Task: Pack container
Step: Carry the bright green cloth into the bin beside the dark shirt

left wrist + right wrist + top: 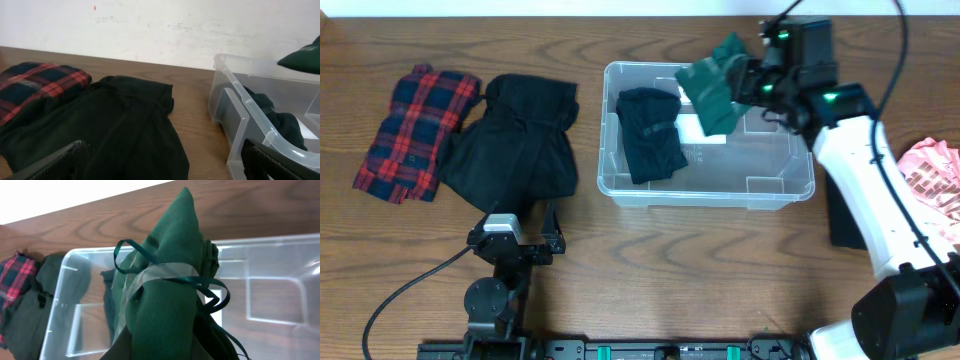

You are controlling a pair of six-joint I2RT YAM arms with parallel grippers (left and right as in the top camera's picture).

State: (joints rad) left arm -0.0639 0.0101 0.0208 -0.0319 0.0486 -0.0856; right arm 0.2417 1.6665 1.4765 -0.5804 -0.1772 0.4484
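Note:
The clear plastic container (790,185) sits mid-table with a folded black garment (652,133) in its left half. My right gripper (745,82) is shut on a dark green garment (712,90) tied with a ribbon, held above the container's middle; in the right wrist view the green garment (170,290) fills the centre and hides the fingers. Well above the table's front left, my left gripper (165,165) stands open with nothing in it, one finger (55,162) over a black garment (120,125) and the other beside the container (240,115).
A red plaid garment (415,130) and a larger black garment (515,145) lie left of the container. A pink patterned cloth (932,180) lies at the right edge. A dark flat object (842,215) sits under the right arm.

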